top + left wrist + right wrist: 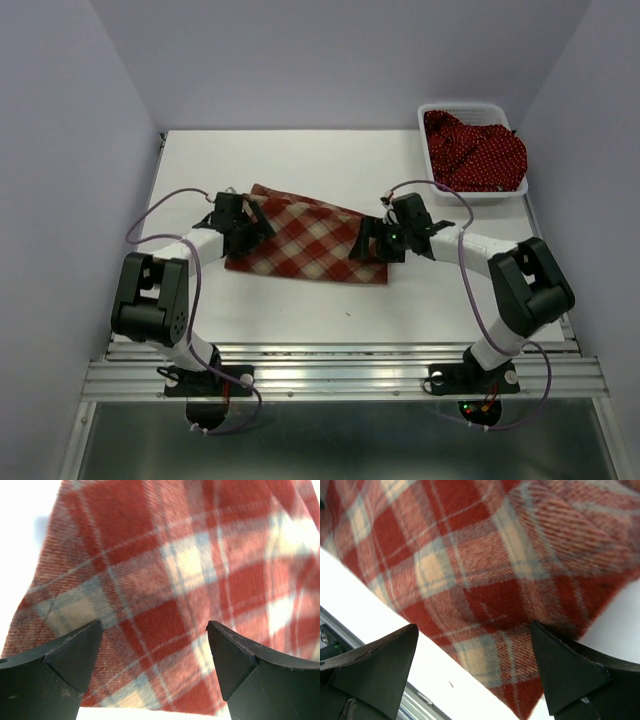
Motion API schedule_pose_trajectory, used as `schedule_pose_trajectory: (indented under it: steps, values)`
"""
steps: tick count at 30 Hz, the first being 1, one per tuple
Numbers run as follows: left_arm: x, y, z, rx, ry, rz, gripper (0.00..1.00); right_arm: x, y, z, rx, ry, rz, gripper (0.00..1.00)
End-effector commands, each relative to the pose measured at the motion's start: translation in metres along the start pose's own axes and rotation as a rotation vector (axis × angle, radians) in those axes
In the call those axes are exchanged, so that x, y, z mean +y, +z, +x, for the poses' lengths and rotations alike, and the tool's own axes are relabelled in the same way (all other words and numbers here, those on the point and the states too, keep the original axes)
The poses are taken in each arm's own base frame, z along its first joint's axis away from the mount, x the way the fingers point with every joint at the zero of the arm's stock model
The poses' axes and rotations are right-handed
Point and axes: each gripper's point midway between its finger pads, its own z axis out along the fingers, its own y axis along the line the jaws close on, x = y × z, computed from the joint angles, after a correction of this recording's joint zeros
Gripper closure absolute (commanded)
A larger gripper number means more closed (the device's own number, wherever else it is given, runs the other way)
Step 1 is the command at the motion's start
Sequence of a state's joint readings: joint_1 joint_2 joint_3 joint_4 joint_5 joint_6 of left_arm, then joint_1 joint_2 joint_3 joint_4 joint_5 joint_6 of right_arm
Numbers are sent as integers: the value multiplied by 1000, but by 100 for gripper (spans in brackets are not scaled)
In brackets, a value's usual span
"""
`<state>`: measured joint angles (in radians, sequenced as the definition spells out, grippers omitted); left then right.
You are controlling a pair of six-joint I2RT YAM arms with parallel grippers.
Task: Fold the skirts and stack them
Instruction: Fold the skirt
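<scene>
Two ends of checked skirt (310,240) underlie gaping left claw (262,225), right claw (368,245).

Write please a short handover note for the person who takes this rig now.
Left gripper: jaws open, over the left edge of the checked skirt, holding nothing.
Right gripper: jaws open, over its right edge.
The checked skirt lies spread on the table. The dotted skirts lie bunched in the basket, far right corner.
Done: nothing stacked. Left: fold all, stack them.
</scene>
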<state>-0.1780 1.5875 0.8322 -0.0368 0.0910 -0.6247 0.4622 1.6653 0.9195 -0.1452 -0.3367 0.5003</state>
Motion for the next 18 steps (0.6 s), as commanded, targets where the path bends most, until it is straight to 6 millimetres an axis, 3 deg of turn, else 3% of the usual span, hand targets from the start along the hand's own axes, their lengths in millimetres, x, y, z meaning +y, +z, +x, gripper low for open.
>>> schedule_pose_trajectory:
  steps: [1,3,6,9,11,14,18]
  values:
    - [20,-32,96,254,-14,-55,1,-38,-22,32,54,77,98,0]
    - [18,-50,122,306,8,-51,1,-42,-31,33,44,67,108,0]
    - [2,-82,116,248,26,5,1,-35,-48,18,2,40,85,0]
    - [-20,-118,75,72,54,67,1,-22,-69,-7,-76,-9,72,0]
    - [-24,-129,41,-69,53,37,1,-16,-81,-21,-123,-28,86,0]
    - [-20,-133,8,-188,26,-35,1,-32,-99,-38,-181,-4,183,0]
    - [-10,-114,-13,-198,20,-130,1,-76,-115,-45,-215,109,292,0]
